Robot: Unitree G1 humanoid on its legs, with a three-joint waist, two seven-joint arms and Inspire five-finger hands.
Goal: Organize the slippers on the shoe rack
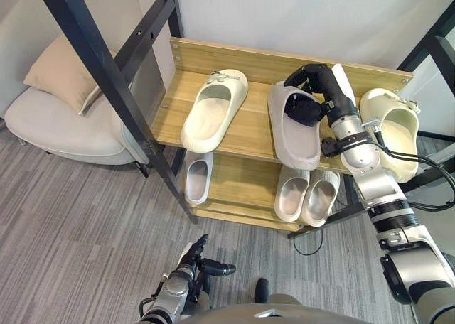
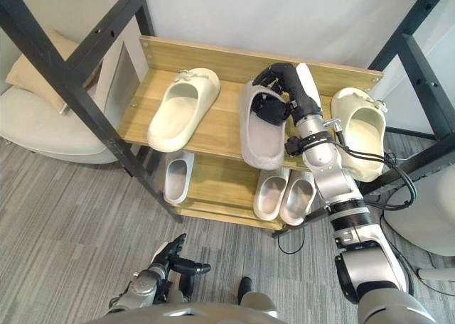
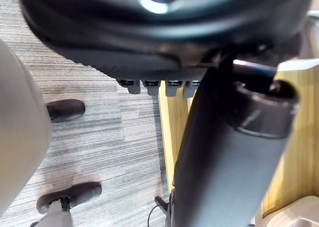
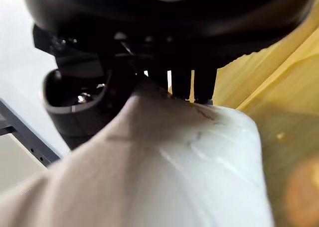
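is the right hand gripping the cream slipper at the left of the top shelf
No, the right hand is curled round the grey slipper in the middle of the top shelf, apart from the cream slipper.

The upper shelf (image 1: 254, 127) bears a left slipper (image 1: 213, 111), middle slipper (image 1: 295, 150) and right slipper (image 1: 395, 136), the lower shelf (image 1: 238, 180) three more.

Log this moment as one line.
right robot hand: shut on grey slipper, upper shelf | left robot hand: open, idle, low | left cream slipper, right cream slipper: flanking
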